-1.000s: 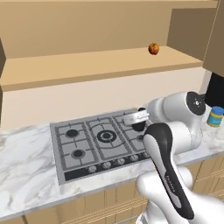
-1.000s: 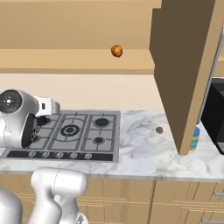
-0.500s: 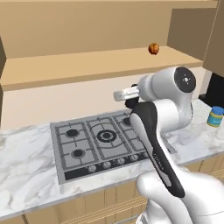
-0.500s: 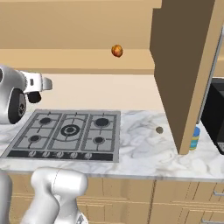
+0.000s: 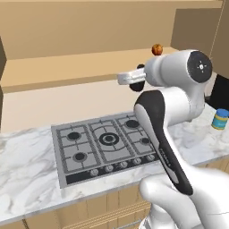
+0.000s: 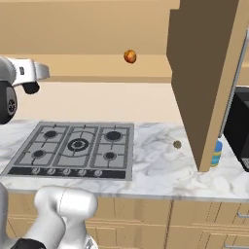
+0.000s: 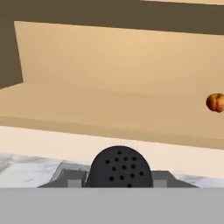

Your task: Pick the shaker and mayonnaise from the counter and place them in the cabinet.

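Observation:
The shaker [image 7: 120, 168], a dark domed top pierced with holes, sits between my fingertips in the hand view. My gripper [image 5: 125, 79] is shut on it, raised above the stove at the height of the cabinet shelf [image 5: 67, 70] and in front of it. From the right side the gripper [image 6: 42, 71] juts out at the far left. The mayonnaise [image 5: 219, 119], a squat blue-lidded jar, stands on the counter at the right, and it shows again as the mayonnaise [image 6: 216, 152] half hidden behind the open cabinet door [image 6: 204, 78].
A small orange-red fruit [image 5: 156, 49] rests on the shelf, to the right of the gripper. A gas stove [image 5: 103, 142] is set in the marble counter [image 6: 160, 170] below. A dark appliance [image 6: 240, 131] stands at the far right. A small brown spot [image 6: 177, 144] lies on the counter.
The arm has risen from just above the stove to shelf height, carrying the shaker up with it. The jaws have stayed shut.

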Available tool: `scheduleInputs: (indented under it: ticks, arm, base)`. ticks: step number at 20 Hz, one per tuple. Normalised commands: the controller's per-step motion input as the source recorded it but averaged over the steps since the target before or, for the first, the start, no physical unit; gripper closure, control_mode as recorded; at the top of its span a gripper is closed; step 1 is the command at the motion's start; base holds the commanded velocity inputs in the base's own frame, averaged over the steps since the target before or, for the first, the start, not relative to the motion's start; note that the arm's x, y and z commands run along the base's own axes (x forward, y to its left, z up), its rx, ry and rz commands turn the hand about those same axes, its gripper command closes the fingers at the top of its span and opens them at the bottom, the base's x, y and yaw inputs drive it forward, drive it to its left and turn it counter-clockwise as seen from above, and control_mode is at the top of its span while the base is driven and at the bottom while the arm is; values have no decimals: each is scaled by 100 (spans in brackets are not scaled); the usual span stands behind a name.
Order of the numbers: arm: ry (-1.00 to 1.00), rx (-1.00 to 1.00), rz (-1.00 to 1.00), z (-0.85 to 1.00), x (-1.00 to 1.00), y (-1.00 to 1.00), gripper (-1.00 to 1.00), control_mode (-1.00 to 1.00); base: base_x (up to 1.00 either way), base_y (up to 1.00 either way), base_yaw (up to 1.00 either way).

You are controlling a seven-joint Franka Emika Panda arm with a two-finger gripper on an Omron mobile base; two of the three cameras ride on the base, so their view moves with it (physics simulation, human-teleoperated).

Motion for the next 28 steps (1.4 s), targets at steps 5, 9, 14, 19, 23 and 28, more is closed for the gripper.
scheduleInputs:
  ticks: [5, 9, 14, 19, 23, 28]
  arm:
    - [-27, 1, 0, 23, -14, -8, 100, -100]
    - [-2, 0, 1, 3, 1, -1, 100, -100]
    - [3, 2, -3, 40, 19, 0, 100, -100]
    - [9, 2, -6, 58, 28, 0, 100, -100]
    - [18, 0, 0, 21, 26, 0, 100, -100]
    - [4, 0, 0, -3, 2, 0, 100, -100]
  base:
    - [0, 0, 0]
    - [0, 0, 0]
    - [0, 0, 0]
    - [0, 0, 0]
    - [0, 0, 0]
    - [0, 0, 0]
